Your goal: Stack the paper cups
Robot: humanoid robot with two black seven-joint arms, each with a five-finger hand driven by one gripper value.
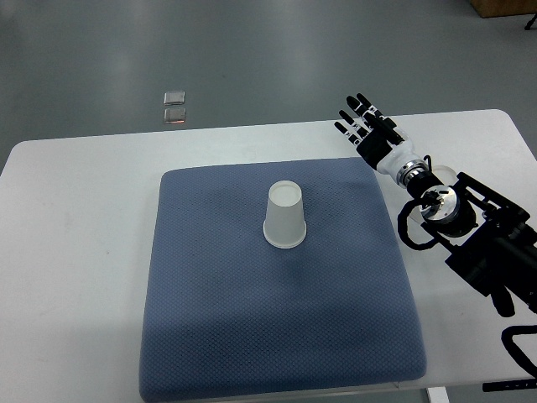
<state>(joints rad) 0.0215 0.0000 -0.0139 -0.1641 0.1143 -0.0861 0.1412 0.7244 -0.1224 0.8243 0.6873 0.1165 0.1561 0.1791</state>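
A white paper cup (284, 216) stands upside down near the middle of the blue mat (277, 319); whether it is one cup or a stack I cannot tell. My right hand (362, 122) hovers over the table's far edge, beyond the mat's back right corner. Its fingers are spread and hold nothing. It is well apart from the cup, up and to the right. The right arm (470, 235) comes in from the right edge. No left arm shows.
The mat lies on a white table (75, 252). Two small square objects (174, 107) lie on the grey floor beyond the table's far edge. A brown object (502, 7) shows at the top right corner.
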